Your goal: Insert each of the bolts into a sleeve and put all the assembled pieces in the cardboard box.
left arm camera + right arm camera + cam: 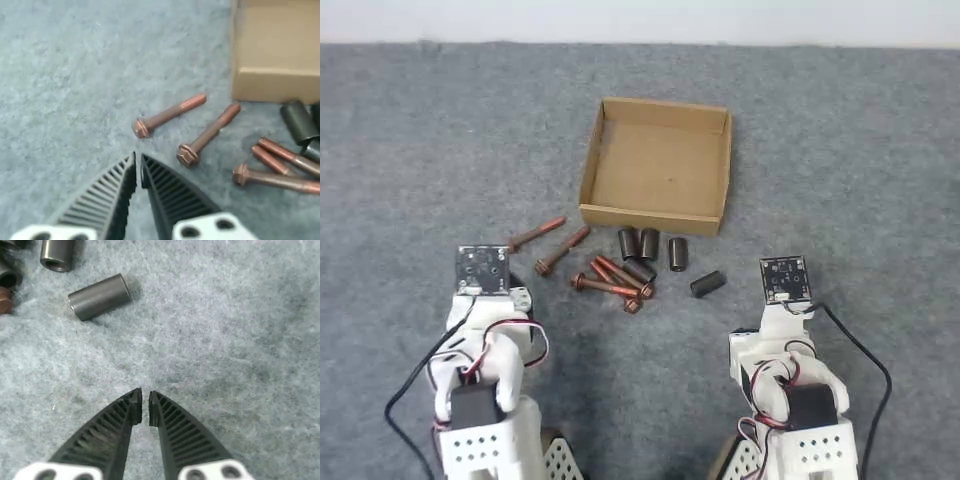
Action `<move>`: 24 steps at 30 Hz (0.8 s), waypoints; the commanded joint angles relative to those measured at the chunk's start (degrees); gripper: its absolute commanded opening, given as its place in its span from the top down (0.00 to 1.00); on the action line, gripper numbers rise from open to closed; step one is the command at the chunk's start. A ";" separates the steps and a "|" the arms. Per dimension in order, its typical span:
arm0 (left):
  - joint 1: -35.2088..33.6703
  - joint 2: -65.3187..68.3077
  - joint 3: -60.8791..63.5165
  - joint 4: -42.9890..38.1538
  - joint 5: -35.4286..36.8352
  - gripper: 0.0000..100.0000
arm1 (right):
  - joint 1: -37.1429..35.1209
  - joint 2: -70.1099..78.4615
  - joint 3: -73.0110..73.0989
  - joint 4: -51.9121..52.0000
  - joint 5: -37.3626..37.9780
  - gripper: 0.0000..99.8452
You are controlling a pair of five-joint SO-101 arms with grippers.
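Across the grey, felt-like table covering lay five copper-coloured bolts with flanged hex heads, and five dark, smooth metal sleeves, short hollow cylinders. Bolts and sleeves lay separate, all outside the shallow square cardboard box, whose walls were matt brown with raw cut edges.

From the high view the whole layout was plain. Two bolts lay apart on the left arm's side and three were crossed in a loose heap. Three sleeves stood in a row just before the box's front wall, and the fourth sleeve lay askew nearer the right arm, the fifth against the heap. The white plastic left arm and right arm, strung with red and black wires, sat at the near edge.

The left wrist view gave finer grain: thread on the shank ends of the two separate bolts and the fuzzy nap of the covering. The left gripper hung just short of their heads, its black ribbed fingers drawn to a narrow slit and holding nothing.

The right wrist view showed the fourth sleeve's dull sheen and the threaded bore of another sleeve. The right gripper was over bare covering, well apart from the fourth sleeve. Its ribbed fingers were likewise nearly touching and gripped nothing.
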 commanded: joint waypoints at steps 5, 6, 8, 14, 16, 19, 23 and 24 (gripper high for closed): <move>0.53 -0.62 -12.62 6.77 0.00 0.99 | -0.04 -0.84 1.05 0.22 -0.44 0.99; 0.53 -0.62 -13.76 7.12 0.00 0.99 | -0.04 -0.84 1.05 0.22 -0.44 0.99; 0.53 -0.44 -15.60 7.47 -0.18 0.99 | -0.04 -0.84 1.05 0.22 -0.44 0.99; 0.53 12.75 -23.87 7.38 0.26 0.99 | -0.04 -0.84 1.05 0.22 -0.44 0.99; 0.44 19.16 -28.00 7.56 2.90 0.99 | -0.04 -0.84 1.05 0.22 -0.44 0.99; 0.53 27.69 -32.31 7.21 6.59 0.99 | -0.04 -0.84 1.05 0.22 -0.44 0.99; 0.62 37.36 -33.98 2.29 9.41 0.99 | -0.04 -0.84 1.05 0.22 -0.44 0.99; 0.62 39.65 -33.98 0.97 9.93 0.99 | -0.04 -0.84 1.05 0.22 -0.44 0.99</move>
